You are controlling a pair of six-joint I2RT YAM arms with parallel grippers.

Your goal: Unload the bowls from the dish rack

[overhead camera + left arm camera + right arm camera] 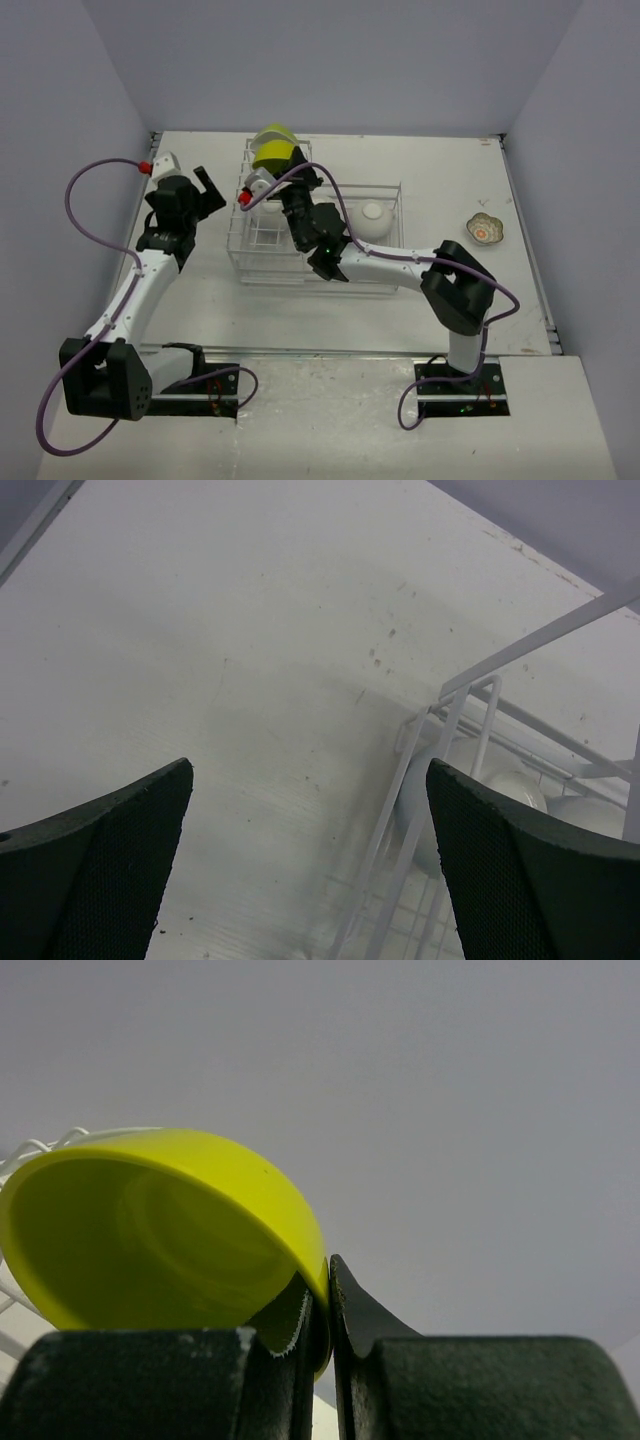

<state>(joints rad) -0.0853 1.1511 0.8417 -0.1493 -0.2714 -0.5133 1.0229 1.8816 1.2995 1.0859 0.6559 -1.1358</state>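
The right gripper (328, 1295) pinches the rim of a lime-yellow bowl (160, 1230) at the dish rack's (370, 184) far-left corner, likely to lift it clear, while the left gripper (308, 780) hangs spread wide beside its left edge.

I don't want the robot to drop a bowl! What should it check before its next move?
1. Right gripper shut on the rim of the lime-yellow round bowl: ok.
2. That bowl lifted clear of the white wire dish rack: cannot tell.
3. Left gripper open and empty: ok.
4. Left gripper apart from the rack, on its left side: ok.
5. Bare white table to set the bowl on, near the small patterned bowl: ok.
6. Rack emptied: not ok, a white round bowl sits in the low basket.
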